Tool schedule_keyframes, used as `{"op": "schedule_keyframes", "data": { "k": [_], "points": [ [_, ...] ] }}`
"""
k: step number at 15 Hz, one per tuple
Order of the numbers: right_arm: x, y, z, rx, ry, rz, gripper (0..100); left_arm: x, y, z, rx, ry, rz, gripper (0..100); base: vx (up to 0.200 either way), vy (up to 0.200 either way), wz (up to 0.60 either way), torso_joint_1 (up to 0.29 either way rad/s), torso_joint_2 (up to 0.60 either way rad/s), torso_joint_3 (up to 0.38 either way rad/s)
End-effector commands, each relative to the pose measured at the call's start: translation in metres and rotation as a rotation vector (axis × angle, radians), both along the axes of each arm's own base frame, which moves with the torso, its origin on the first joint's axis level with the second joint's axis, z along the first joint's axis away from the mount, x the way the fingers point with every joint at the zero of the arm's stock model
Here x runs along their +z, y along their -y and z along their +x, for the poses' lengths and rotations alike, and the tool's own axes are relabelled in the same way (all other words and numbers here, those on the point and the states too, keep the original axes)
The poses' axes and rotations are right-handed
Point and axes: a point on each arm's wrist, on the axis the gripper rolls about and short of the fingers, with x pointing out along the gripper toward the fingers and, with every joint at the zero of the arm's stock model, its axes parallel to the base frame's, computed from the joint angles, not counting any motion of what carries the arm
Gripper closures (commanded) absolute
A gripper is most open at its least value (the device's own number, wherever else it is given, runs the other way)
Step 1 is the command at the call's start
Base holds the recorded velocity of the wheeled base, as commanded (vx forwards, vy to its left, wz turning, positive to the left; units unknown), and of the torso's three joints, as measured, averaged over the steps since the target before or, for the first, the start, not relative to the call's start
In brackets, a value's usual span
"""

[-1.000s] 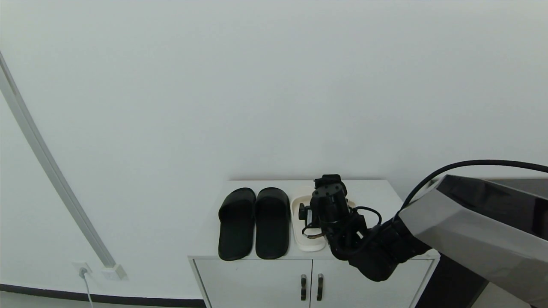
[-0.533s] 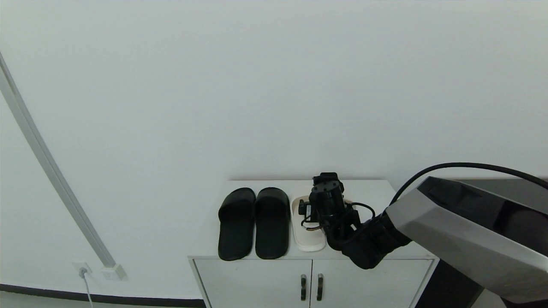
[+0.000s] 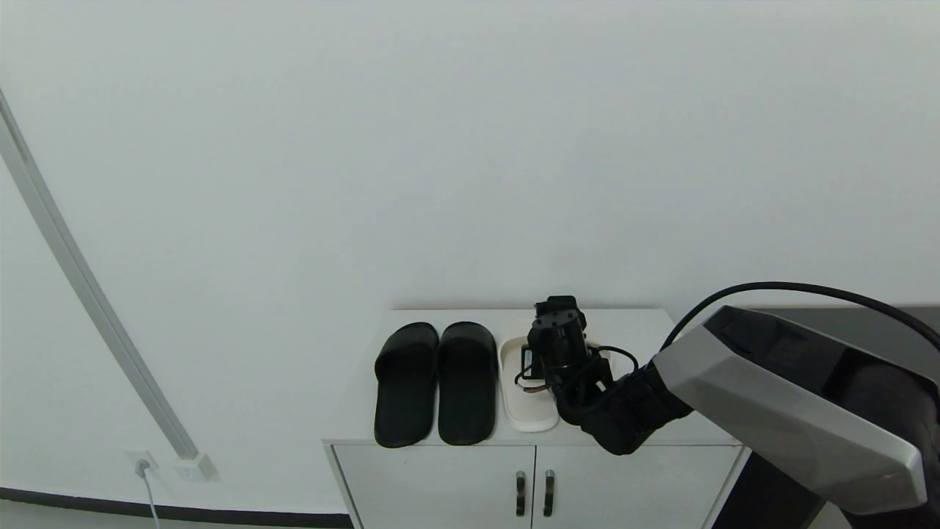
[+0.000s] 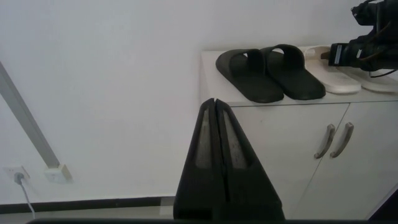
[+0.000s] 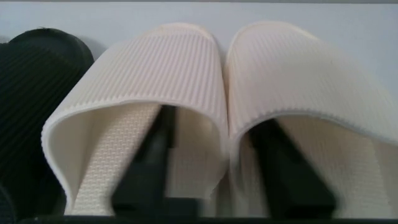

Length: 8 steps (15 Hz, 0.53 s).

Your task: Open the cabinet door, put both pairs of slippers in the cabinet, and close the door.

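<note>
Head view: right gripper (image 5: pixel 219 165) was nudged further in, fingers (image 5: pixel 149 155) spread, 1 tucked into each white slipper (image 5: pixel 155 74) near the cabinet top (image 3: pixel 635 330) front edge, so a pinch looked set up. Doors (image 3: pixel 433 485) were still shut; left gripper (image 4: pixel 214 106) was held closed.

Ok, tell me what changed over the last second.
The right arm pushed a little farther in toward the wall and to the robot's left, carrying the right pincer over the white slippers. Its open fingers now sit one inside each slipper, gripping nothing yet. The black slippers, the shut cabinet doors and the shut left pincer stayed put.
</note>
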Motion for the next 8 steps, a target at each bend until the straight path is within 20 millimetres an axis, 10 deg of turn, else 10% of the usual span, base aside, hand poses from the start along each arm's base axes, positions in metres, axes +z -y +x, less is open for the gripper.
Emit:
{"op": "schedule_keyframes", "data": {
  "k": [1,8],
  "points": [
    [0.001,0.000,0.000,-0.001,0.001,0.001,100,0.000,0.000,0.000,0.000,-0.002,0.000,100,0.000,0.000,0.00,0.000,0.00,0.000],
    [0.015,0.007,-0.009,-0.006,0.014,-0.012,100,0.000,0.000,0.000,0.000,-0.001,0.000,100,0.000,0.000,0.00,0.000,0.00,0.000]
  ]
}}
